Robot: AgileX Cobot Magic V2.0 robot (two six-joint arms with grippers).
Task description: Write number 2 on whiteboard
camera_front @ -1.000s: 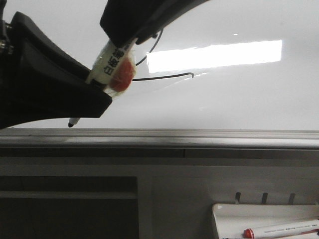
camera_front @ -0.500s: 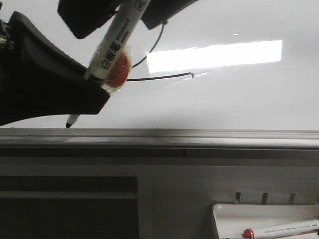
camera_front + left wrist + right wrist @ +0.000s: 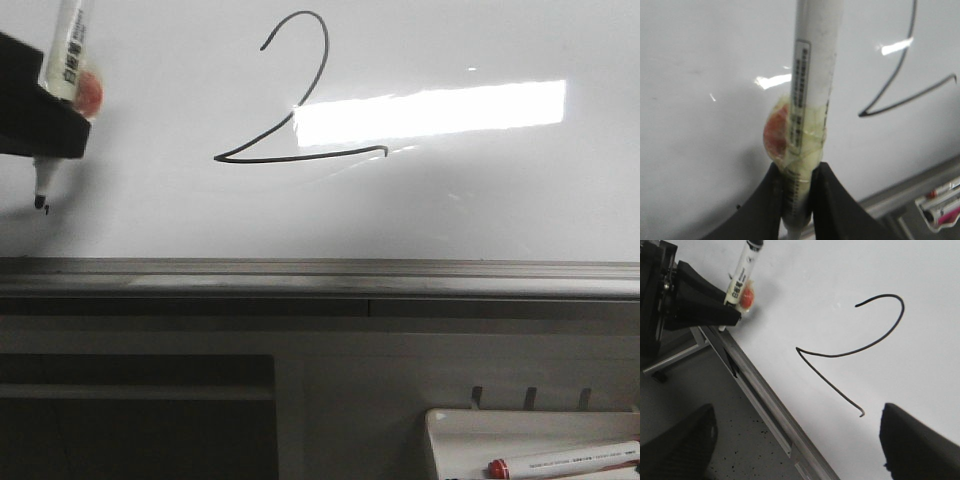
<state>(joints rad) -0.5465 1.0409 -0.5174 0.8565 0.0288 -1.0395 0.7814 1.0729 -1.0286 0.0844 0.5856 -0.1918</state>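
Far left over the large glossy white whiteboard: left gripper, black jaws clamped narrow on a white-barrelled marker pen with a printed label and a red blob taped to its side. Marker tip pointing down toward the board's near grey metal edge rail, black nib right at a small black dot on the white surface; contact not clear.

Toward the middle, well apart from the marker: a thin black hand-drawn number 2, looped top, long flat base stroke running right just below the bright rectangular light glare. Digit complete and uncovered.

Right gripper seen only in the right wrist view, two dark fingers spread wide, nothing between them, above the rail and the base stroke of the digit.

Near right corner, below the rail: small white tray holding a white marker with a red cap, lying on its side along the tray, with at least one more marker beside it.
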